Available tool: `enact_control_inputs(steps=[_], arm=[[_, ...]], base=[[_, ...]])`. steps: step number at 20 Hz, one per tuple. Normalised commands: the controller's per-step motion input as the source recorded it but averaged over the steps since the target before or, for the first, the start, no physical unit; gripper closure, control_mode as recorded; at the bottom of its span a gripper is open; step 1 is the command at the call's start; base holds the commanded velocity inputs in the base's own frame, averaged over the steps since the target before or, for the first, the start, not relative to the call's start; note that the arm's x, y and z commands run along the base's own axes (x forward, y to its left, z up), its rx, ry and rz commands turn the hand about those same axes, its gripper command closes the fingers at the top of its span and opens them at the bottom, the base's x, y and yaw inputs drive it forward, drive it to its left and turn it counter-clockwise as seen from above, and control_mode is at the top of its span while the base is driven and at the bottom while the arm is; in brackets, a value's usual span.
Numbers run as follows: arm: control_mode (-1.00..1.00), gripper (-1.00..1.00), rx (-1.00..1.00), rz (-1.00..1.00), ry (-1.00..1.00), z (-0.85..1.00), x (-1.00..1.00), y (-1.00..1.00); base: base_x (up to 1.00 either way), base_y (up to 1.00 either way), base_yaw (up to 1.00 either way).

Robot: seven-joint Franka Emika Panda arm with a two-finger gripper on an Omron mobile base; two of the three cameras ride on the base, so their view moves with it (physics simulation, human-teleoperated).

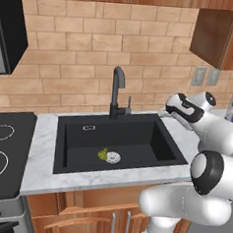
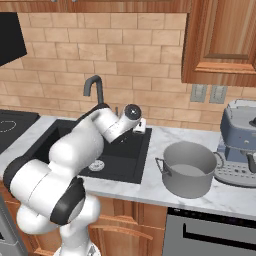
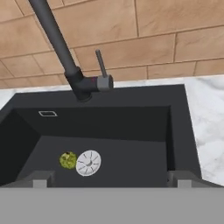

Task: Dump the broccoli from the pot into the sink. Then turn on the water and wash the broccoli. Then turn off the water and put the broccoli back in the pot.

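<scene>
I am holding my arm bent over the sink's (image 1: 62,149) right edge, gripper (image 3: 109,179) aiming at the faucet (image 3: 65,61), jaws spread wide and empty. The broccoli (image 3: 68,160) is lying just left of the drain (image 3: 88,162).

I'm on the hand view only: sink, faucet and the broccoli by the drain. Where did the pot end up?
Observer: The pot stands upright on the marble counter to the right of the sink, seen in the right base view.
Operator: Anything left inside it?
Observer: Nothing shows in it; its grey inside looks bare.
Operator: What is next to it?
Observer: A grey-blue coffee machine stands just right of it, close to the pot's handle.
Operator: And where is my hand relative to the basin?
Observer: The gripper hangs above the sink's right rear corner, right of the faucet.
</scene>
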Motion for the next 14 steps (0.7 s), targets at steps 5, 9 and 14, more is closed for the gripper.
enact_control_inputs(steps=[5, 9, 14], arm=[[-1.0, -1.0, 0.01, 0.0, 0.0, 0.0, 0.48, 0.26], [-1.0, -1.0, 0.0, 0.0, 0.0, 0.0, 0.39, 0.28], [-1.0, -1.0, 0.01, 0.0, 0.0, 0.0, 0.47, 0.24]], base=[[0.0, 0.0, 0.0], [0.0, 0.0, 0.0], [0.0, 0.0, 0.0]])
